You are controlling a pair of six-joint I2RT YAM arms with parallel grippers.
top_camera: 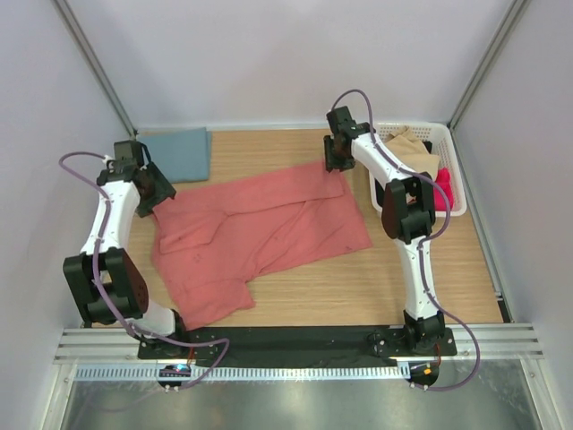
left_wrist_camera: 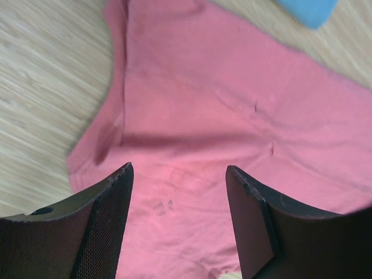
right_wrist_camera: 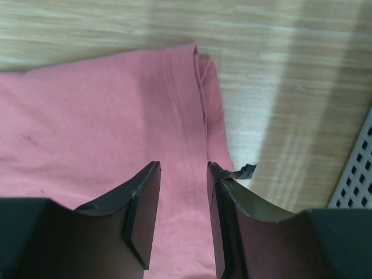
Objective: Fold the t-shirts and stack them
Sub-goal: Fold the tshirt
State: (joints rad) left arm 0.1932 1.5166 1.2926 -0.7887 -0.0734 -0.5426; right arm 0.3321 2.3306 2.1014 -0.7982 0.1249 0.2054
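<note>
The salmon-red t-shirt [top_camera: 260,233] lies spread out and rumpled across the wooden table. The dusty teal-blue t-shirt [top_camera: 179,152] sits folded at the back left. My left gripper [top_camera: 154,193] hovers over the red shirt's left edge. In the left wrist view the left gripper [left_wrist_camera: 179,170] is open, with only the red shirt [left_wrist_camera: 221,116] below it and a corner of the blue shirt [left_wrist_camera: 308,9] at top right. My right gripper [top_camera: 338,164] is over the red shirt's far right corner. In the right wrist view the right gripper [right_wrist_camera: 183,165] is open above the hem [right_wrist_camera: 192,104], gripping nothing.
A white slatted basket [top_camera: 452,170] at the back right holds beige and pink cloth; its wall [right_wrist_camera: 356,174] shows beside the right gripper. A scrap of torn tape hangs from the right fingertip [right_wrist_camera: 244,171]. Bare wood lies in front of the red shirt.
</note>
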